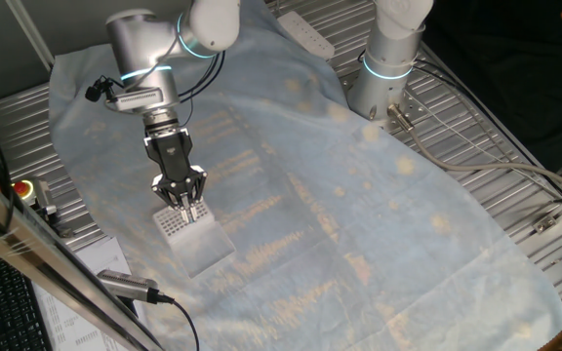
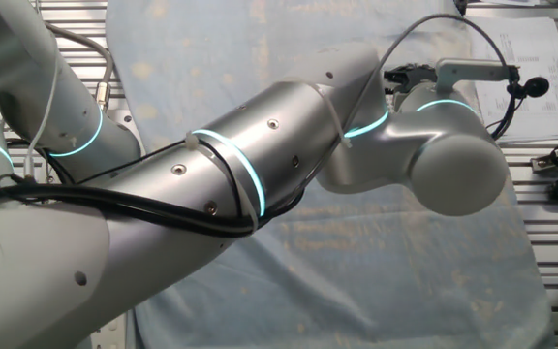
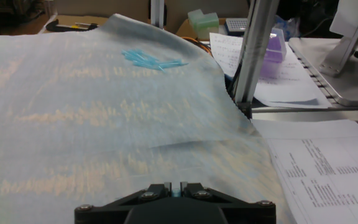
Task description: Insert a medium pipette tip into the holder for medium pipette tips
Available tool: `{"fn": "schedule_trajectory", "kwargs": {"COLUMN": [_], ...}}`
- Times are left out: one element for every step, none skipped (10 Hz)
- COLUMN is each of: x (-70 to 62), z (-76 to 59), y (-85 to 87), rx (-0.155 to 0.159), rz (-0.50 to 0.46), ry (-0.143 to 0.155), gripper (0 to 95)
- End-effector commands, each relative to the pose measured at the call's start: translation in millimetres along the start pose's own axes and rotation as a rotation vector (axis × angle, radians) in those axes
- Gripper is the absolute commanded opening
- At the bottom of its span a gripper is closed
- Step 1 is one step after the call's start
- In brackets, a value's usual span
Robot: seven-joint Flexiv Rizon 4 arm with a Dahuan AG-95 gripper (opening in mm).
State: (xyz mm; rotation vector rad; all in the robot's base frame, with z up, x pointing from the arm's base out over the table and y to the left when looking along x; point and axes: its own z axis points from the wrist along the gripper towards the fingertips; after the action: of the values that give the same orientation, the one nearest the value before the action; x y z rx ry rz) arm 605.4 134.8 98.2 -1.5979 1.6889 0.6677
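In one fixed view my gripper points down over the holder for medium pipette tips, a small white box with a grid of holes on top, just above its far end. In the hand view my gripper has its jaws nearly together with a pale blue medium pipette tip pinched between them. The holder is out of the hand view. Several loose blue tips lie in a pile on the cloth further off. In the other fixed view the arm hides the holder and most of the gripper.
A pale blue cloth covers the table. A second arm's base and a white power strip stand at the back. A metal post, green box, purple box and papers lie beside the cloth.
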Motion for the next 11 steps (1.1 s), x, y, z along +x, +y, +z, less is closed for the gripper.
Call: {"fn": "schedule_trajectory", "kwargs": {"x": [1.1,2.4,3.1,3.7,4.2,5.6,6.9,8.3,9.6,10.3,11.5], "z": [-1.3,-1.9,-2.1,-2.5,-2.9,-4.1,-5.9,-9.2,-11.8,-13.0,-15.1], "y": [1.8,3.1,3.8,4.3,4.7,5.8,6.3,6.4,6.5,6.6,7.1], "rx": [-0.001,0.000,0.002,0.002,0.003,0.004,0.005,0.005,0.004,0.004,0.004], "rz": [-0.004,-0.004,-0.005,-0.009,-0.011,-0.015,-0.016,-0.018,-0.021,-0.023,-0.027], "ry": [-0.001,-0.001,-0.003,-0.003,-0.005,-0.014,-0.019,-0.019,-0.017,-0.016,-0.016], "gripper": [0.0,0.0,0.0,0.0,0.0,0.0,0.0,0.0,0.0,0.0,19.0]}}
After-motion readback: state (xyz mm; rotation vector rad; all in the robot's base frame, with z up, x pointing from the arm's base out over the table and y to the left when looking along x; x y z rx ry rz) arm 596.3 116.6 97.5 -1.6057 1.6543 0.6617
